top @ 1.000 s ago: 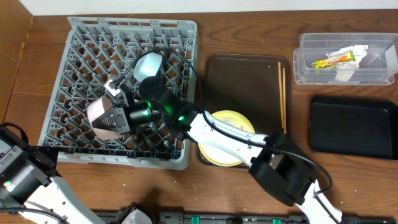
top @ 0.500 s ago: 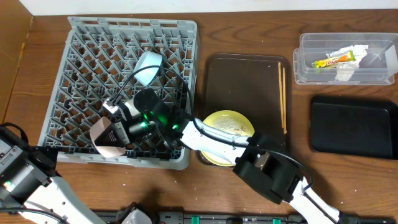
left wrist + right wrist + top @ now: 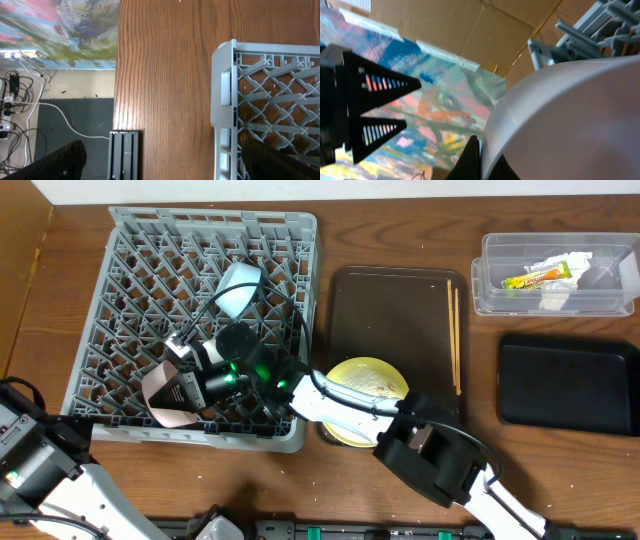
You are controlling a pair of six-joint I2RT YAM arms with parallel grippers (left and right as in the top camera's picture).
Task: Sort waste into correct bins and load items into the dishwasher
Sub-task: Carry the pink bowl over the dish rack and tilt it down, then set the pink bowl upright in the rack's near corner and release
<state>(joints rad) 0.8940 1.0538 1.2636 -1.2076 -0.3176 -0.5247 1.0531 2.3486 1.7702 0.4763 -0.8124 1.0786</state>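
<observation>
My right gripper (image 3: 183, 387) reaches into the grey dishwasher rack (image 3: 140, 240) and is shut on the rim of the pale pinkish-white bowl (image 3: 163, 398), which is tilted on edge near the rack's front left. In the right wrist view the bowl (image 3: 570, 115) fills the right side, with its rim pinched between my fingertips (image 3: 472, 160). A light-blue saucer (image 3: 240, 285) stands among the pegs. The yellow plate (image 3: 365, 375) lies on the brown tray (image 3: 390, 300), with chopsticks (image 3: 456, 340) along its right side. My left gripper (image 3: 160, 167) is open over the table beside the rack's corner (image 3: 225, 100).
A clear tub (image 3: 490, 280) at the back right holds a white napkin (image 3: 556, 295) and a yellow-green wrapper (image 3: 535, 277). A black bin (image 3: 568, 385) sits in front of it. My right arm (image 3: 350, 405) crosses the tray's front left and the rack's front right corner.
My right gripper has carried the bowl a little forward and left in the rack, and the arm has swung left with it. The left arm has not moved.
</observation>
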